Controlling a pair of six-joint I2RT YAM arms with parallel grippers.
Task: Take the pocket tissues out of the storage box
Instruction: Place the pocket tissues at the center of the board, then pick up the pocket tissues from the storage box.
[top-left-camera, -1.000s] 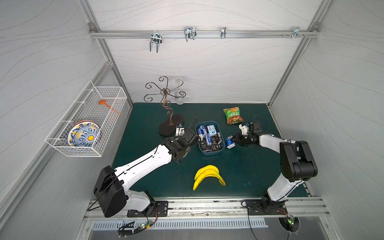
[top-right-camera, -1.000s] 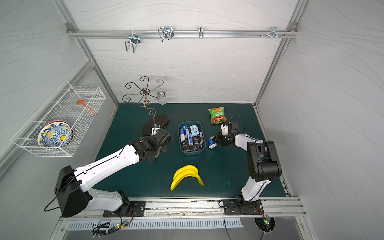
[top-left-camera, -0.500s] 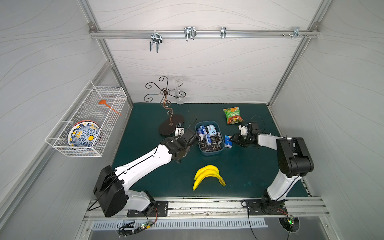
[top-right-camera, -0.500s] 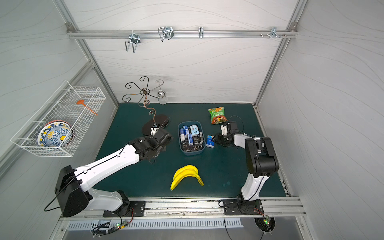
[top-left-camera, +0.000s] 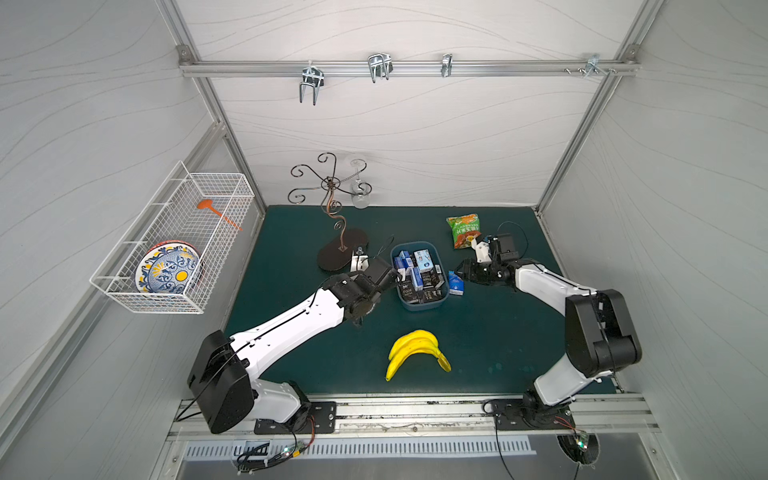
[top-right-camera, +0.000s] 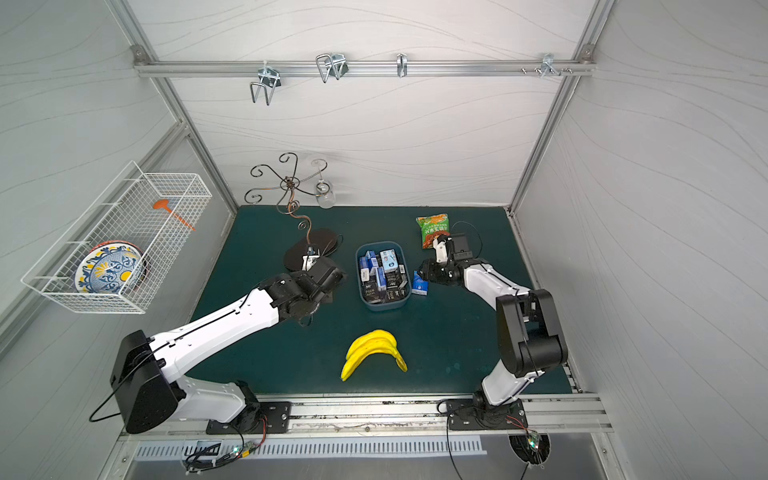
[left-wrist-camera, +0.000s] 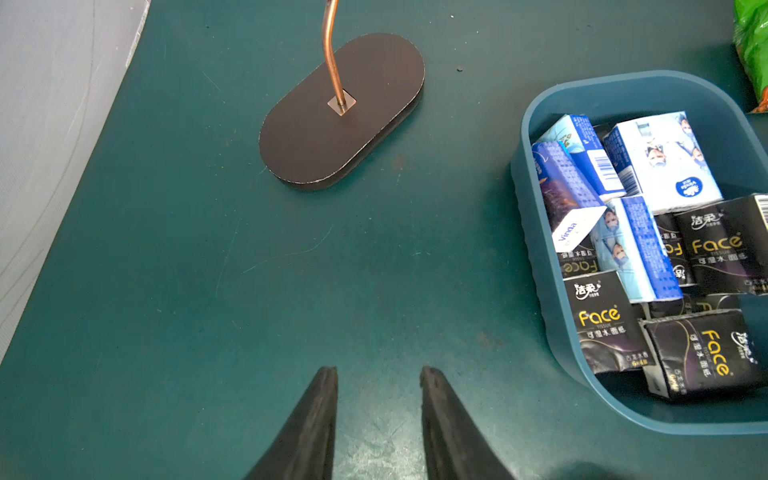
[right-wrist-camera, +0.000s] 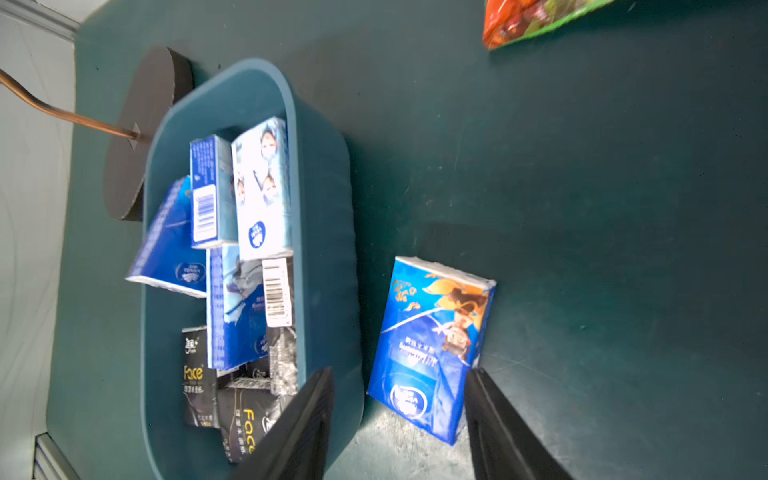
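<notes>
Blue tissue pack (right-wrist-camera: 432, 349) beside storage box (right-wrist-camera: 328, 249), right tool (right-wrist-camera: 401, 370) low, spread over it, left tool (left-wrist-camera: 379, 370) parted, empty

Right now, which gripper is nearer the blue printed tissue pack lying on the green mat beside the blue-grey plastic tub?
Right. The right gripper has open jaws flanking that pack; the left gripper is above bare mat left of the tub.
</notes>
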